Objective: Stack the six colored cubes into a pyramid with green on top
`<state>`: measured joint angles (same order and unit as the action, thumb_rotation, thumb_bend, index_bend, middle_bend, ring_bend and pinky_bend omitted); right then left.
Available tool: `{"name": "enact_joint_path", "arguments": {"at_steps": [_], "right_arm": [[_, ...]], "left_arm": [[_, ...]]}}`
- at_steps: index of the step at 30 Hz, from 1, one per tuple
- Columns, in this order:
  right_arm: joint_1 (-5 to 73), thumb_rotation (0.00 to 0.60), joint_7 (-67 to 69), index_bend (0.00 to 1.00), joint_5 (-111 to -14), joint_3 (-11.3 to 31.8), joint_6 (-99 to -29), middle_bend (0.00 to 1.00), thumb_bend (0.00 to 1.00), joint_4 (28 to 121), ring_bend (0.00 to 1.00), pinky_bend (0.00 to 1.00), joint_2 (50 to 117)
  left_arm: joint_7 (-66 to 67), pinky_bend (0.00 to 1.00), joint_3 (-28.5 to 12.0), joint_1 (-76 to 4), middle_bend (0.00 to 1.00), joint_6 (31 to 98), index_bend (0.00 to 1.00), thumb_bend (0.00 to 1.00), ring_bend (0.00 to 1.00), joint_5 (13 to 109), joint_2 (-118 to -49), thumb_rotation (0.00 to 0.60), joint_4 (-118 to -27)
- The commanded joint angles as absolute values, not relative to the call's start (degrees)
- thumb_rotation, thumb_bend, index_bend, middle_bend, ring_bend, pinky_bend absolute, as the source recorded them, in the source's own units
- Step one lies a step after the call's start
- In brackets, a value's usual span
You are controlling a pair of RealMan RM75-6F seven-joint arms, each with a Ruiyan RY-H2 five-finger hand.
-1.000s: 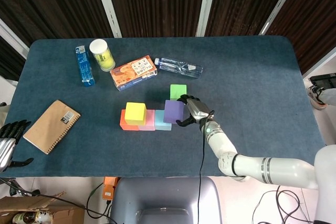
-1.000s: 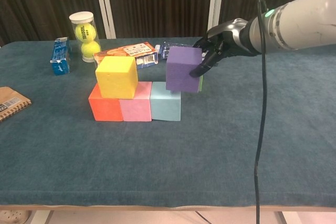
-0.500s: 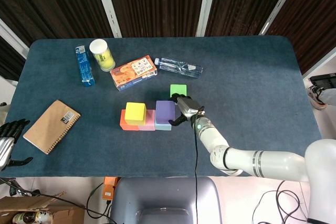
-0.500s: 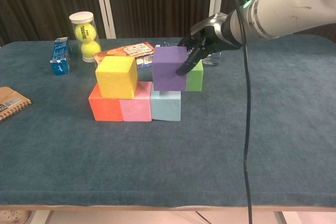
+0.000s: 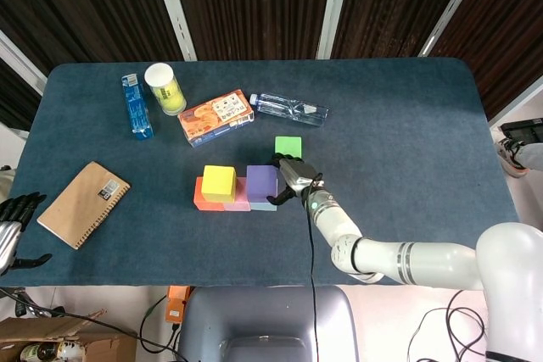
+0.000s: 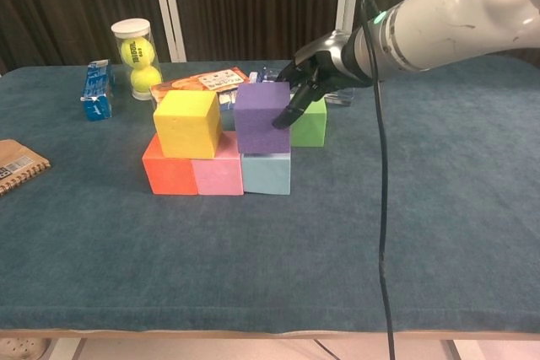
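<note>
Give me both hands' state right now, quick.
Left hand: at the table's left edge, holding nothing, fingers apart: open.
Right hand: fingers gripping the purple foam cube.

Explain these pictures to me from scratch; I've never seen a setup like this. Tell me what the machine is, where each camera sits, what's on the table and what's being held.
This is a two-armed robot with human-like hands, steered remotely by a person. One camera looks down from its head, the other looks forward from its chest.

On the blue table stands a row of three cubes: orange cube, pink cube and light blue cube. A yellow cube sits on top. The right hand holds a purple cube on the second layer, beside the yellow one. The green cube waits behind.

Further back lie a tennis-ball tube, a snack box, a water bottle and a blue packet; a notebook lies to the left. The left hand idles off the table's edge.
</note>
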<state>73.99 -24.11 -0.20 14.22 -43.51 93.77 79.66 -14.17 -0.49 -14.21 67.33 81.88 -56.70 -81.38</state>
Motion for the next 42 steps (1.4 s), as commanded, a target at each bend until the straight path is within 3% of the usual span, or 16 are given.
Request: {"name": "enact_joint_path", "arguments": {"at_steps": [1,42], "right_arm": [[74.3,0.6,-24.1,0.48,-0.3,14.0,-43.9,0.05,0.25,93.4,0.0,0.0,80.2],[75.3,0.6,-22.6,0.46,-1.0,15.2,-44.9,0.05,0.25,89.3,0.0,0.0,85.4]], "left_arm": [[-14.0,0.05,-0.4,-14.2,0.04,67.3,0.09,0.13,0.0,82.1,-56.7,0.6,-81.5],[-16.2,0.05,-0.2,-14.0,0.04,66.9,0.09,0.13,0.0,82.4,-57.2,0.6,-79.5]]}}
